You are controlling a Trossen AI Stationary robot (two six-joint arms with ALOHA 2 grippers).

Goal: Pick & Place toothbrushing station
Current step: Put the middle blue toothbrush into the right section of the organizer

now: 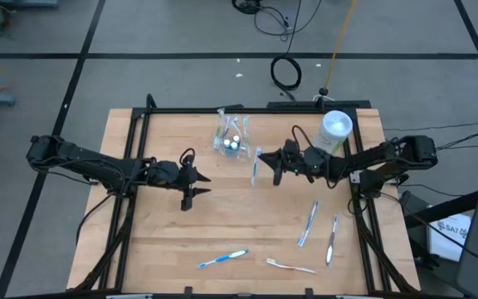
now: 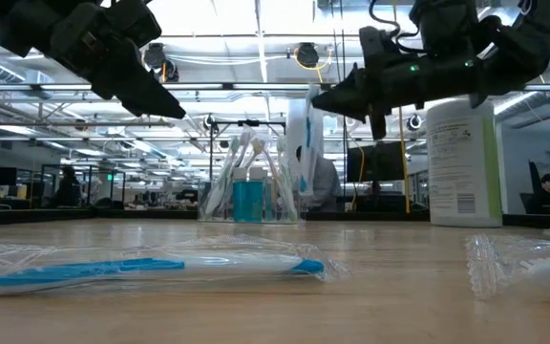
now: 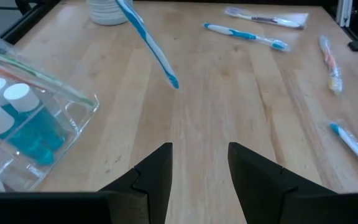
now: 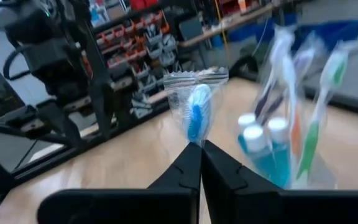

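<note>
Wooden table (image 1: 164, 241): my right claw (image 1: 265, 169) pinches a wrapped toothbrush (image 1: 256, 165) beside the cup (image 1: 231, 135), probably for dropping in; left claw (image 1: 196, 189) gapes idle.

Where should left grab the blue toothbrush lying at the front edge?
Grip the wrapped blue toothbrush mid-handle, coming straight down from above. It lies flat and slim on the table, so fingers should straddle its narrow width, crosswise to its long axis. The left gripper is open and empty; the right gripper holds another wrapped toothbrush.
</note>
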